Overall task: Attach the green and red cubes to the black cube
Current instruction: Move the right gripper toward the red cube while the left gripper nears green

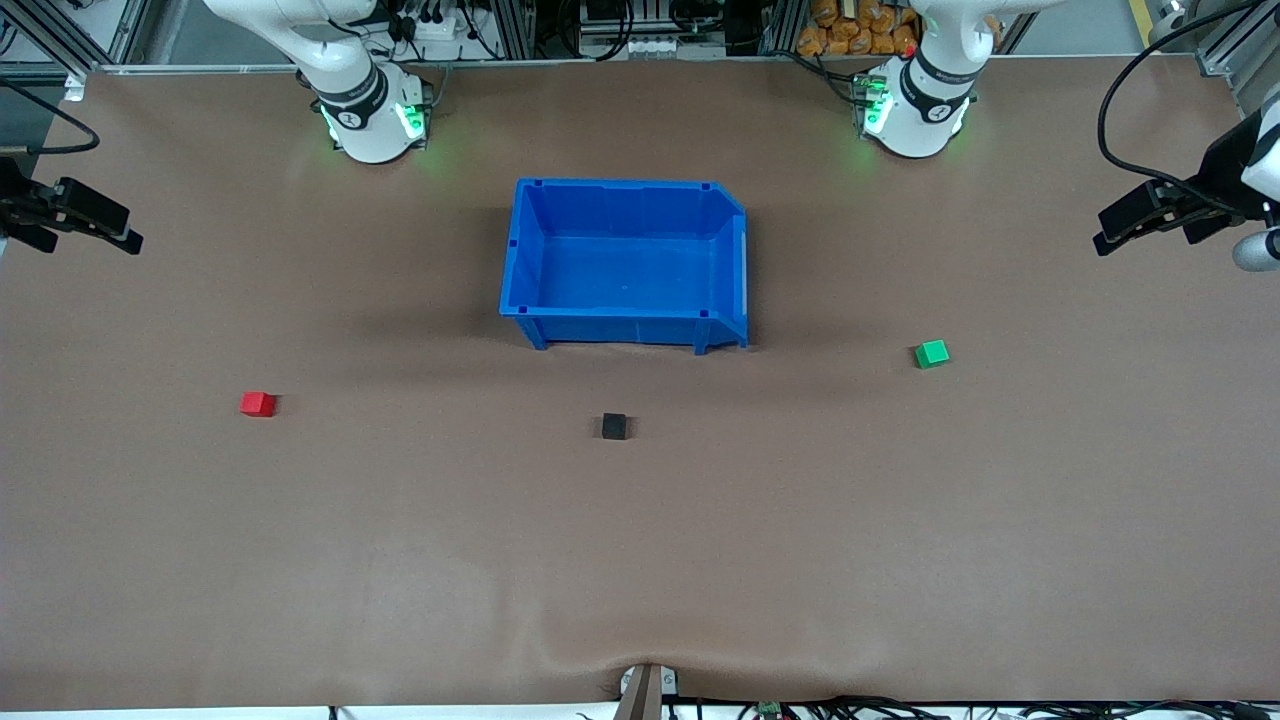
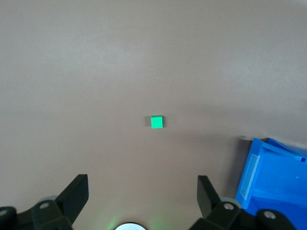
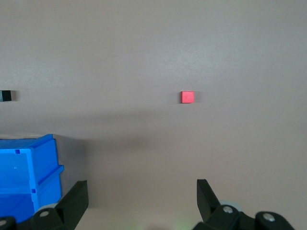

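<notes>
The black cube point(image 1: 614, 427) sits on the brown table, nearer to the front camera than the blue bin; it also shows in the right wrist view point(image 3: 5, 95). The red cube point(image 1: 258, 403) lies toward the right arm's end and shows in the right wrist view point(image 3: 187, 97). The green cube point(image 1: 932, 353) lies toward the left arm's end and shows in the left wrist view point(image 2: 157, 122). My left gripper point(image 1: 1105, 240) point(image 2: 142, 184) is open and empty, up in the air over its end of the table. My right gripper point(image 1: 130, 240) point(image 3: 142, 187) is open and empty over its end.
An empty blue bin point(image 1: 625, 186) stands mid-table between the two arm bases; it shows in the left wrist view point(image 2: 273, 177) and in the right wrist view point(image 3: 29, 172). The three cubes lie far apart on the brown cloth.
</notes>
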